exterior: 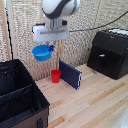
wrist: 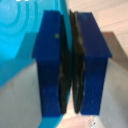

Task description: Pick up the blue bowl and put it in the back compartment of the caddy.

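My gripper [exterior: 50,48] pinches the blue bowl [exterior: 42,52] apparently by its rim, raised above the red cup [exterior: 56,75] beside the caddy [exterior: 20,95].

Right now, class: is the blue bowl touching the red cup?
Apart. In the exterior view the blue bowl hangs from the tool, with bare backdrop plainly visible between it and the red cup on the table below.

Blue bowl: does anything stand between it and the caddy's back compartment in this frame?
Nothing visible does. The blue bowl hangs in the air, held at its rim by the gripper, above the tabletop. The caddy sits open-topped toward the exterior view's left, below the bowl; the red cup and navy panel stand aside.
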You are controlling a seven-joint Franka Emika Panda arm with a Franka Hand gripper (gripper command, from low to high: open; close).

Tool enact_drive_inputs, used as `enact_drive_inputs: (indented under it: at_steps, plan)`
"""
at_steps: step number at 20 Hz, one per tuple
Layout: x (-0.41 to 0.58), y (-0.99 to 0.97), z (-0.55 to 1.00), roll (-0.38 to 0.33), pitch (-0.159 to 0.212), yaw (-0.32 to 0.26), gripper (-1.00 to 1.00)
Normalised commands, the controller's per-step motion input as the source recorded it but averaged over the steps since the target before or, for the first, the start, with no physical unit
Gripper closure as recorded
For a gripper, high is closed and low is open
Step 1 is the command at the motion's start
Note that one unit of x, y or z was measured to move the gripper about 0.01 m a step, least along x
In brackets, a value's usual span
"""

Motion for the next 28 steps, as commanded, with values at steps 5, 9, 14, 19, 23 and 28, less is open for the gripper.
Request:
enact_drive_inputs:
  at_steps: [5, 9, 14, 19, 23, 28]
  plan:
    - [0.114, 0.83, 0.7, 0.037, 0.0, -0.017, 1.0]
    - [0.032, 0.95, 0.39, -0.006, 0.01, 0.0, 1.0]
    - [0.188, 0.95, 0.0, -0.046, 0.0, 0.0, 1.0]
    - [0.245, 0.9, -0.09, -0.071, 0.0, 0.0, 1.0]
    - [0.192, 0.77, -0.23, -0.105, 0.0, 0.0, 1.0]
    - [0.006, 0.44, -0.38, -0.147, 0.023, 0.007, 1.0]
